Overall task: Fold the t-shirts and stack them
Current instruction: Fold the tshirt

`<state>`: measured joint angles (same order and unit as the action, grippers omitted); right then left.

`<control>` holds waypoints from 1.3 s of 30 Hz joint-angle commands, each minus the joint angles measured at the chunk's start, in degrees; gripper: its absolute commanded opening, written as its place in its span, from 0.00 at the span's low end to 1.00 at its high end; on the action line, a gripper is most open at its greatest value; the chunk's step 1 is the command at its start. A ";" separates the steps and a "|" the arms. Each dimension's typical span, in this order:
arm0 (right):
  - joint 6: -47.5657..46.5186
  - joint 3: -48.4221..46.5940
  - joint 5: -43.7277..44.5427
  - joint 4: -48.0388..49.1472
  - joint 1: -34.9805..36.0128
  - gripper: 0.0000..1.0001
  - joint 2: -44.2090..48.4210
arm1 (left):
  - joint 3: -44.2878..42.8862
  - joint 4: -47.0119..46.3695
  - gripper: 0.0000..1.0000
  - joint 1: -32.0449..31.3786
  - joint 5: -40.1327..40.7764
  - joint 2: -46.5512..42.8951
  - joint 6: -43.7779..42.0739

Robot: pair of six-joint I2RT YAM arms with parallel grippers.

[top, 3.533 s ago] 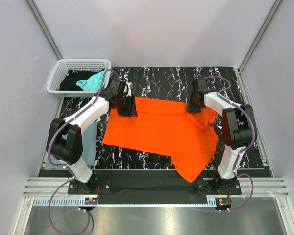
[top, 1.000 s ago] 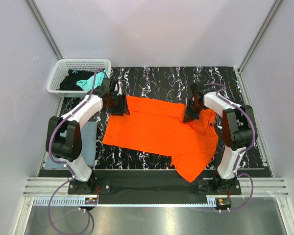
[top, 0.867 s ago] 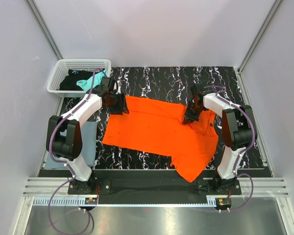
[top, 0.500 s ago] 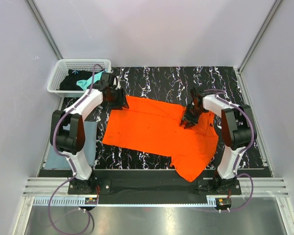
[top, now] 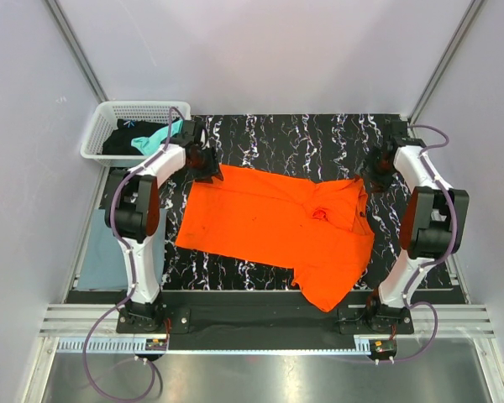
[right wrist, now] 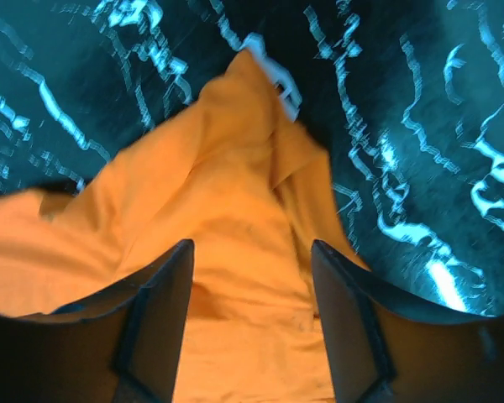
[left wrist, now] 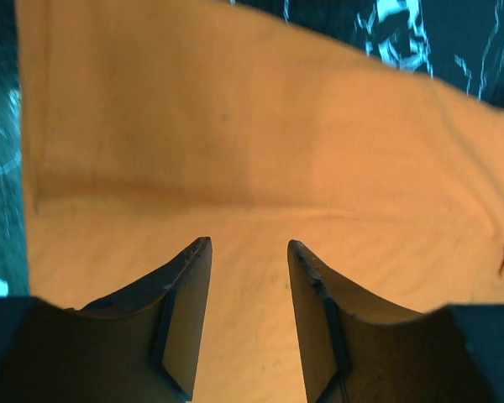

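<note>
Basket first: the white plastic lattice basket (top: 109, 111) sits at the far left corner of the tabletop (top: 277, 134). A black tee (top: 119, 144) is bunched up inside it, with a teal tee (top: 155, 139) crumpled against its right side and poking up to the rim.

The tabletop is glossy black marble-look stuff with white veins. The orange tee (top: 269, 222) is soft plain cloth, spread mostly flat across the middle. Its right side is rumpled, with a little puckered knot, and its near right end drapes over the near edge. A grey-blue tee (top: 99, 252) lies flat along the left edge, partly hidden behind the left arm (top: 139, 210).

The left gripper (left wrist: 249, 243) is right at the orange tee's far left corner. Its fingers are apart and only flat cloth shows through the gap, nothing pinched that I can see. The right gripper (right wrist: 252, 245) is over by the right edge, just off the tee's far right corner. Its fingers are spread wide and holding nothing. The wrist view there shows a folded point of orange cloth.
</note>
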<state>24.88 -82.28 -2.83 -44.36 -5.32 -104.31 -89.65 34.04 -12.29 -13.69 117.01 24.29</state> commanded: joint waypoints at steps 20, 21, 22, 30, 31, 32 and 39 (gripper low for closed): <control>-5.37 -7.98 -2.09 5.33 -3.29 0.52 -13.64 | -3.61 -5.13 0.46 4.73 -4.67 7.88 5.41; -4.76 -8.16 -1.22 5.34 -3.38 0.51 -14.07 | -3.34 -5.04 0.46 4.82 -4.76 8.06 5.67; -4.32 -8.25 -0.60 5.34 -3.47 0.49 -14.16 | -3.17 -5.13 0.46 4.82 -4.85 8.23 5.76; -0.46 -5.35 2.37 6.13 -4.34 0.06 -14.69 | -2.64 -5.13 0.47 5.70 -5.29 9.64 6.82; 0.33 -4.82 4.13 6.13 -4.43 0.00 -14.52 | -2.55 -5.13 0.47 5.79 -5.29 9.64 6.91; 1.56 -3.95 5.54 6.04 -4.69 0.00 -14.17 | -2.55 -5.13 0.47 5.88 -5.38 9.90 6.91; 12.02 3.09 10.65 8.23 -5.49 0.00 -10.30 | -2.90 -5.13 0.47 6.32 -5.90 11.31 6.56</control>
<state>32.16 -82.04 2.13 -36.27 -10.22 -115.90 -92.90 27.83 -6.79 -19.33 125.21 30.41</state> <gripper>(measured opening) 0.009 0.463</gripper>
